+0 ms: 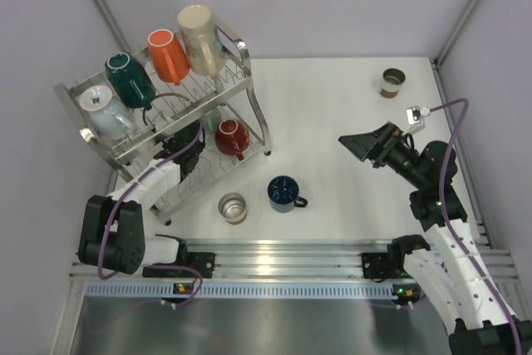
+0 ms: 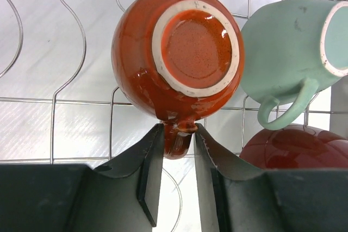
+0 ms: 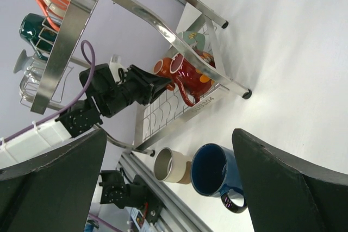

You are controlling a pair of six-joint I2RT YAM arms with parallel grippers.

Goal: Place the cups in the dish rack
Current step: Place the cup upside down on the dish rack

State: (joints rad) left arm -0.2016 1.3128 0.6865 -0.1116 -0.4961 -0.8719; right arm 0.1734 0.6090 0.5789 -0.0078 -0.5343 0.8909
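The left gripper (image 2: 179, 134) was opening around the handle of a glossy orange-red ceramic cup (image 2: 176, 52), bottom-up in the steel wire dish rack (image 3: 68, 31)'s lower tier; it looked rigid, slick, chippable. The right gripper (image 3: 168, 134) gaped.

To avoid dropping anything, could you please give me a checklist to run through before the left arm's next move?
1. Left gripper closed on the orange-red cup by its handle: not ok. It is opening.
2. Cup upside down: ok.
3. Cup supported by the dish rack wires: cannot tell.
4. Clearance from the mint cup: cannot tell.
5. Right gripper open, away from the rack: ok.
6. All cups loaded: not ok. The navy cup, grey cup and small brown cup stand on the table.
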